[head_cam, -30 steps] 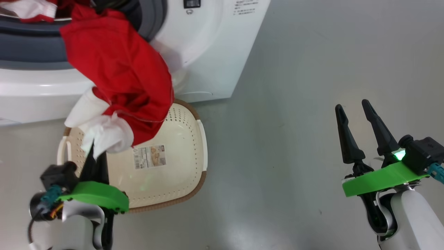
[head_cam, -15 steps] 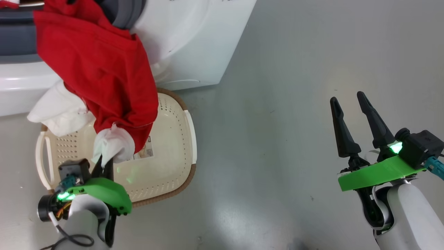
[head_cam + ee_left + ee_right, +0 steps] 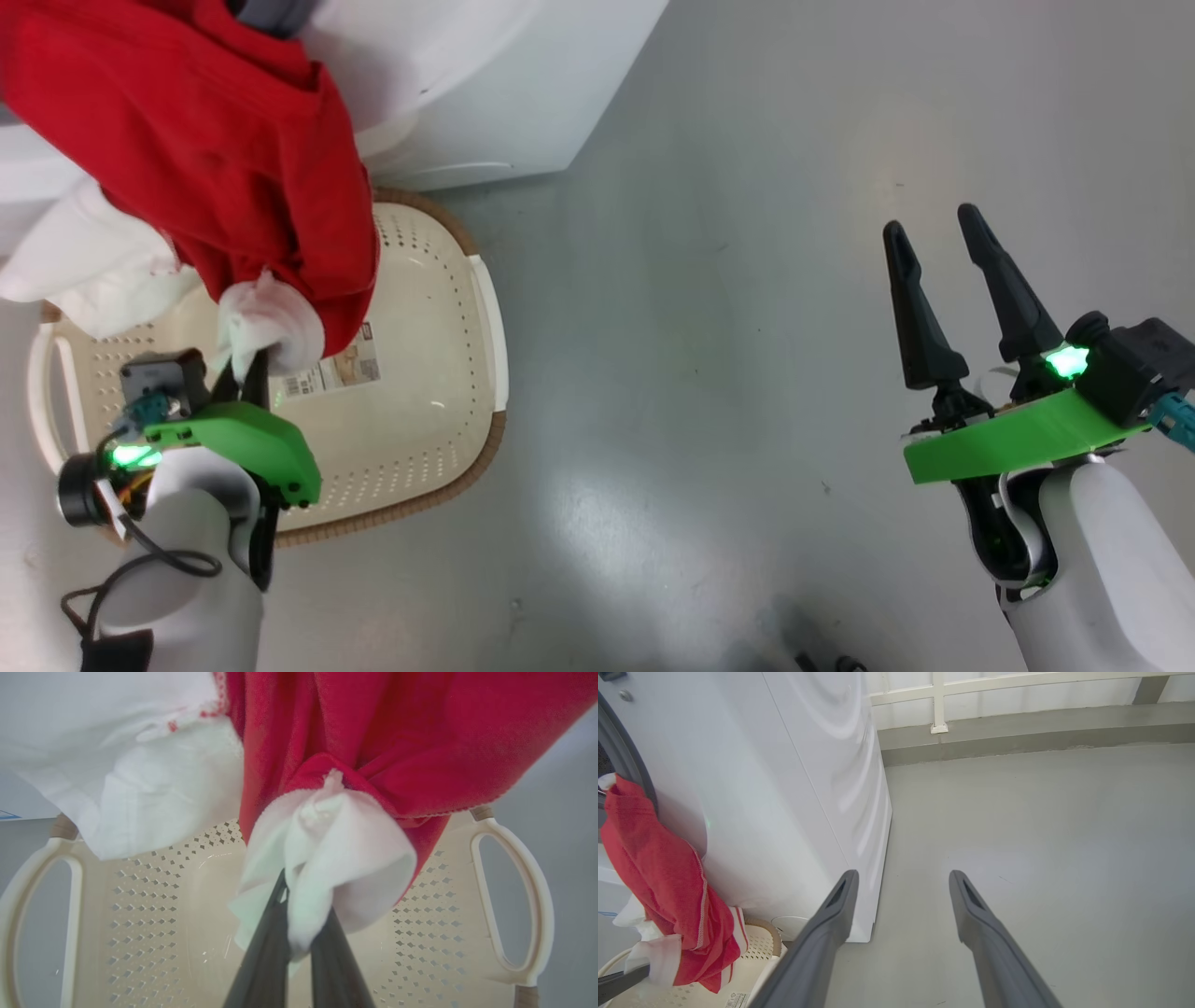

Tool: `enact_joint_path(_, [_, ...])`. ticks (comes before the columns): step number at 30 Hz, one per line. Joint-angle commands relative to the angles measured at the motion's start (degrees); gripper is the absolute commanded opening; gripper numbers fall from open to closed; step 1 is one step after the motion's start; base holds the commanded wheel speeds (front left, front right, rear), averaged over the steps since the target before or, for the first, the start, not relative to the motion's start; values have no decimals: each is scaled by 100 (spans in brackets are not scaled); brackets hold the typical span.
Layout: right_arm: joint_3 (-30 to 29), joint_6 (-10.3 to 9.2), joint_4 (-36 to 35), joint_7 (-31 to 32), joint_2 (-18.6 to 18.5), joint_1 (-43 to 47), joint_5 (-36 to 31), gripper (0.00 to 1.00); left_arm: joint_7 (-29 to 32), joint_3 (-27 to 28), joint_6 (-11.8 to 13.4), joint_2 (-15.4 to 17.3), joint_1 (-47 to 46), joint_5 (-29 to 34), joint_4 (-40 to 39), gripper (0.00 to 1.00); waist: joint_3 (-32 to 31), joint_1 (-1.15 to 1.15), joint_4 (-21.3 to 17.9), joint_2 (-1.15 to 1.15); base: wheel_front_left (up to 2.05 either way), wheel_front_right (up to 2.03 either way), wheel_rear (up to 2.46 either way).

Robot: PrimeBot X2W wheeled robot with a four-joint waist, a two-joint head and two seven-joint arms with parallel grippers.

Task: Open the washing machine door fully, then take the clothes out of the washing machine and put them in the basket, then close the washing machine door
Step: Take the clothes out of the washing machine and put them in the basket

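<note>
The left claw (image 3: 245, 366), at lower left of the head view, is clamped on a white cuff of the clothes (image 3: 205, 140). The red garment drapes from the upper left corner down over the cream basket (image 3: 488, 308), which sits on the floor (image 3: 747, 327) just in front of the washing machine (image 3: 485, 84). At right, the right claw (image 3: 931, 224) hangs with its fingers apart, holding nothing.
</note>
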Motion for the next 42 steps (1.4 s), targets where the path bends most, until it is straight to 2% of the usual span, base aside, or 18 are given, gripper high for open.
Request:
enact_joint_path(1, [137,28,-157,-37,-16,-16,13,100,-36,103,40,190,63,54,-30,30,127,0,-58,0,0,0,0])
enact_joint_path(3, [137,28,-168,-37,-11,-40,14,100,-36,112,41,222,-24,46,43,48,174,0,-77,0,0,0,0])
enact_joint_path(5, [140,28,-179,-37,-4,-56,12,100,-36,117,35,250,-93,37,116,92,199,0,-90,0,0,0,0])
enact_joint_path(6, [139,28,-184,-37,0,-63,10,100,-36,119,31,264,-124,32,142,100,212,0,-94,0,0,0,0])
enact_joint_path(25, [75,28,-198,-37,-13,-96,-44,100,-36,109,-74,197,-216,-80,137,100,142,0,61,0,0,0,0])
enact_joint_path(42, [-8,28,-174,-37,-72,-32,-58,100,-36,196,-185,0,212,-235,-869,100,-96,0,304,0,0,0,0])
